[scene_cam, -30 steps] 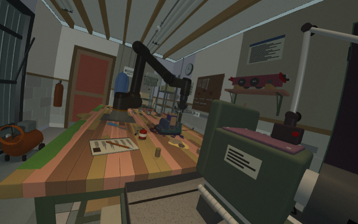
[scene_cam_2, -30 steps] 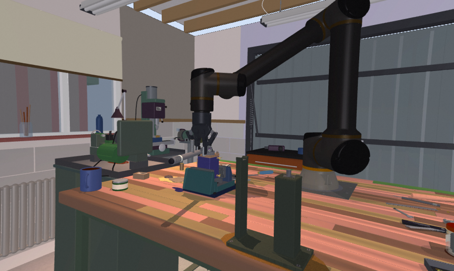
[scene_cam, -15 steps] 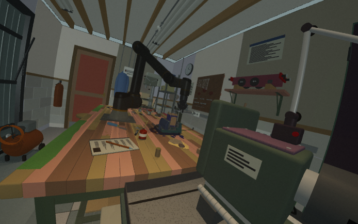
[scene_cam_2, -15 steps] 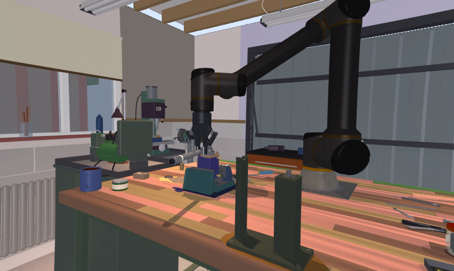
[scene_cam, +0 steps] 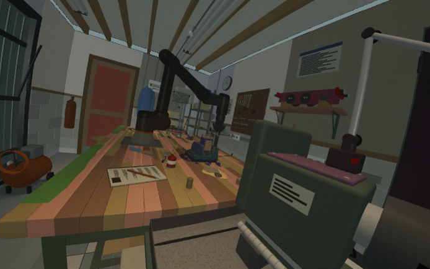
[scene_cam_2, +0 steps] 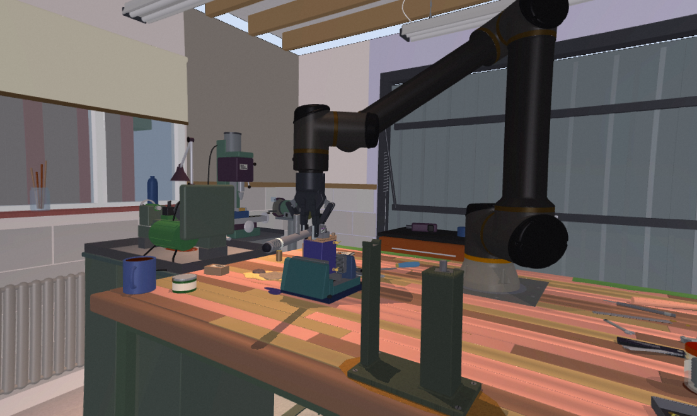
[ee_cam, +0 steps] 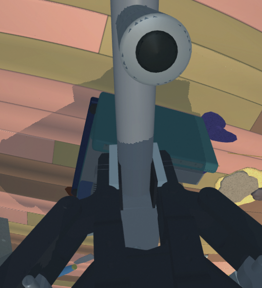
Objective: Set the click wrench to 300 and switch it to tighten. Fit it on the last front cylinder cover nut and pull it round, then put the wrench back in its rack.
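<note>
The grey click wrench [ee_cam: 135,115] runs away from me over the bench, its handle end [scene_cam_2: 273,244] sticking out toward the bench's window side, and its round dial end with a black knob [ee_cam: 156,51] faces the wrist camera. Below it sits the engine block, teal casing [scene_cam_2: 305,277] with a blue cylinder [scene_cam_2: 320,249] on top; the cover nuts are hidden under the wrench. The empty dark rack [scene_cam_2: 416,341] stands at the bench's near edge. My gripper [scene_cam_2: 312,223] [ee_cam: 135,172] hangs straight down over the cylinder, closed around the wrench shaft.
A blue mug [scene_cam_2: 139,274] and a tape roll [scene_cam_2: 184,283] sit near the bench corner. A green machine [scene_cam_2: 196,223] stands beyond the wrench handle. A yellow rag with stones [ee_cam: 244,181] lies beside the engine. Paper and pencil [scene_cam: 136,175] lie on the open planks.
</note>
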